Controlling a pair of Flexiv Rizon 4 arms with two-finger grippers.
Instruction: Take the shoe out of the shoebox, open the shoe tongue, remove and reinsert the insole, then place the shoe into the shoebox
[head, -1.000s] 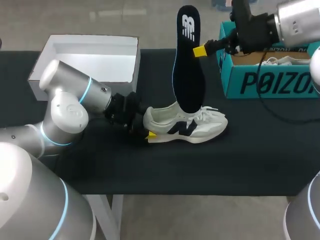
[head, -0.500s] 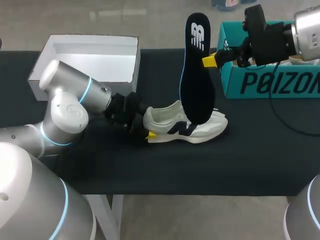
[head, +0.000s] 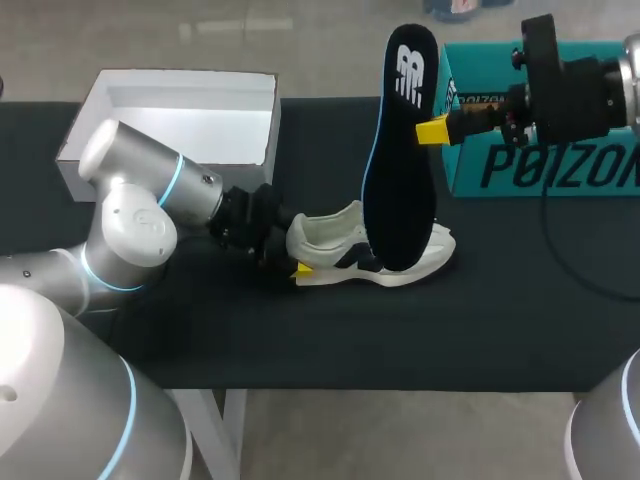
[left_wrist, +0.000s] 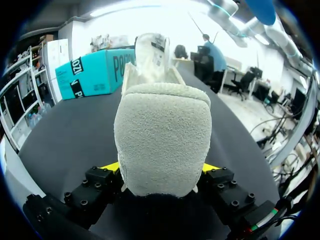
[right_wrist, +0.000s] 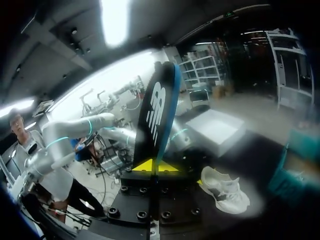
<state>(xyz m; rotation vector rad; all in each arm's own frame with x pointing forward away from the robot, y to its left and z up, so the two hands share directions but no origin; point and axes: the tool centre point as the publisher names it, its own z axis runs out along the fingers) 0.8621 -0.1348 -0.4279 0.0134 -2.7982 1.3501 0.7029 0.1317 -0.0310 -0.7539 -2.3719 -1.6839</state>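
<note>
A white shoe (head: 340, 255) stands on its sole on the black table. My left gripper (head: 290, 255) is shut on its heel (left_wrist: 162, 135), with a yellow tip (left_wrist: 111, 166) against each side. The black insole (head: 400, 150) hangs upright above the shoe's front part, and its lower end covers the toe in the head view. My right gripper (head: 440, 128) is shut on the insole's edge near its middle. In the right wrist view the insole (right_wrist: 157, 112) stands up from that gripper (right_wrist: 150, 165), with the shoe (right_wrist: 225, 190) on the table beyond.
A teal shoebox (head: 540, 160) stands at the back right, behind my right arm. An open white box (head: 180, 120) sits at the back left. The teal shoebox (left_wrist: 95, 72) also shows beyond the shoe in the left wrist view.
My right gripper has carried the insole to the right, so its lower end now hangs over the toe instead of the shoe's opening. The left arm and shoe stayed still.
</note>
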